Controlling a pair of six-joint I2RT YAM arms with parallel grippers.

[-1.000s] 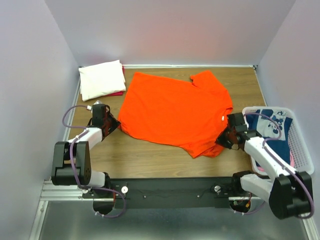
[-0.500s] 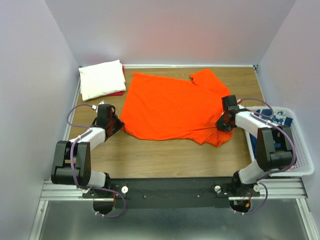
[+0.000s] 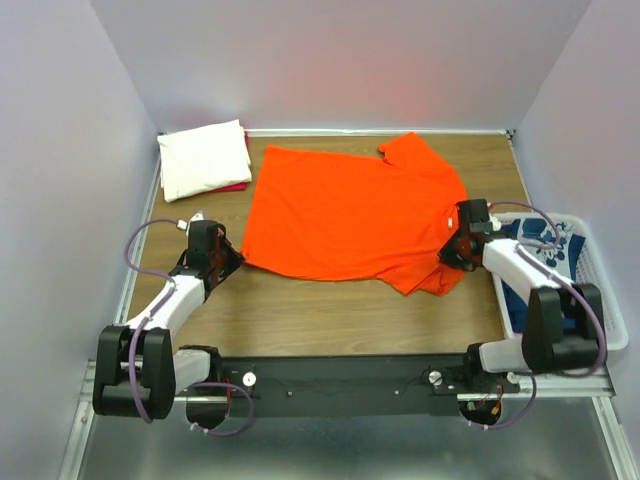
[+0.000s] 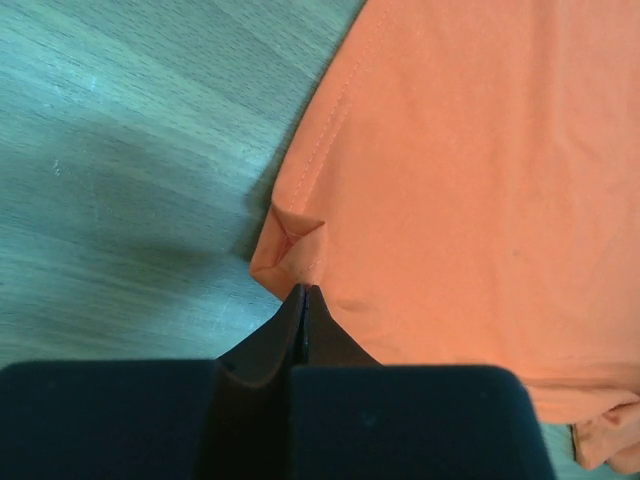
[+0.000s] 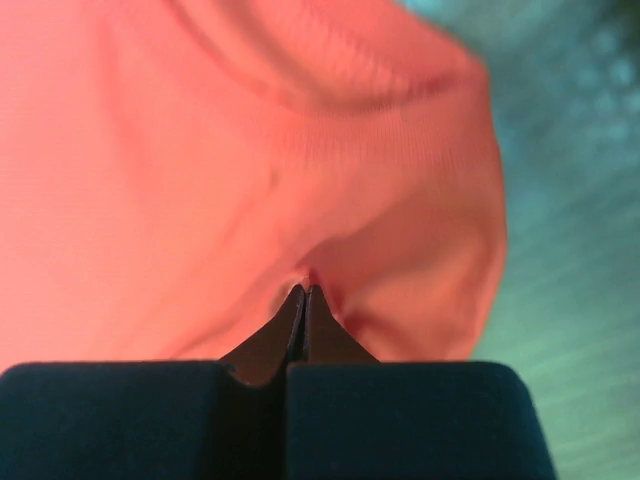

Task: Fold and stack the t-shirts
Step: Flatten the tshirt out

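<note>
Jaws pressed together, the left gripper (image 4: 303,292) pinched a hem corner of the orange t-shirt (image 3: 345,215), spread flat between it and the right gripper (image 5: 303,290), which nipped the opposite bunched edge likewise

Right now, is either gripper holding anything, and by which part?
Both hold the orange t-shirt: left gripper pinches its near-left hem corner, right gripper pinches bunched cloth at its near-right edge.
</note>
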